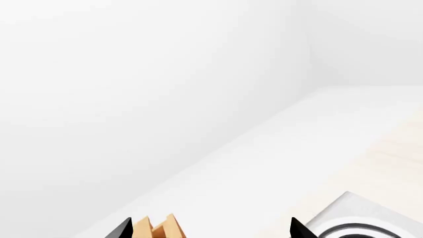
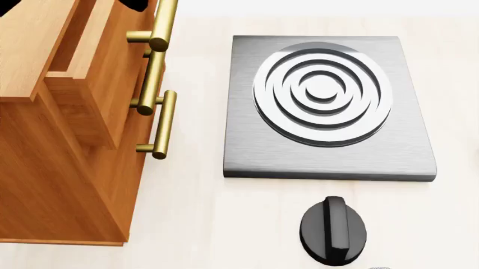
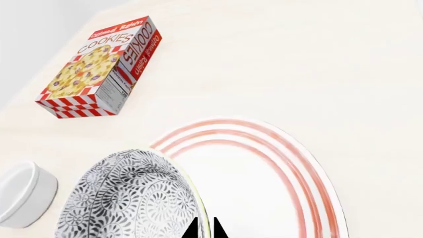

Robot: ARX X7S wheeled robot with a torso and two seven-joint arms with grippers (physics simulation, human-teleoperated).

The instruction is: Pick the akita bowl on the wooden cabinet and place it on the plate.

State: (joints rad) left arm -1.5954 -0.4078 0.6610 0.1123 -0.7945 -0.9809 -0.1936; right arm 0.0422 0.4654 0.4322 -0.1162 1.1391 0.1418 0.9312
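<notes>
Right wrist view: the right gripper (image 3: pixel 205 229) has its fingers pinched on the rim of the akita bowl (image 3: pixel 129 198), which sits low left of frame over the plate (image 3: pixel 264 183). Can't tell if the bowl touches it. Cookie box (image 3: pixel 102 67) upper left, white cup (image 3: pixel 23 193) at the left edge, all on the desk (image 3: pixel 297 59).

Head view: wooden cabinet (image 2: pixel 60 140) fills the left, burner (image 2: pixel 326 106) at center-right, black knob (image 2: pixel 333 230) below it.

Left gripper (image 1: pixel 208 229): fingers spread apart, empty.

A kitchen: a pale counter (image 2: pixel 224 224) carries a grey burner (image 2: pixel 326 106) with its black knob (image 2: pixel 334 228), beside a wooden cabinet (image 2: pixel 67 140), with a cookie box (image 3: pixel 102 67) nearby.
</notes>
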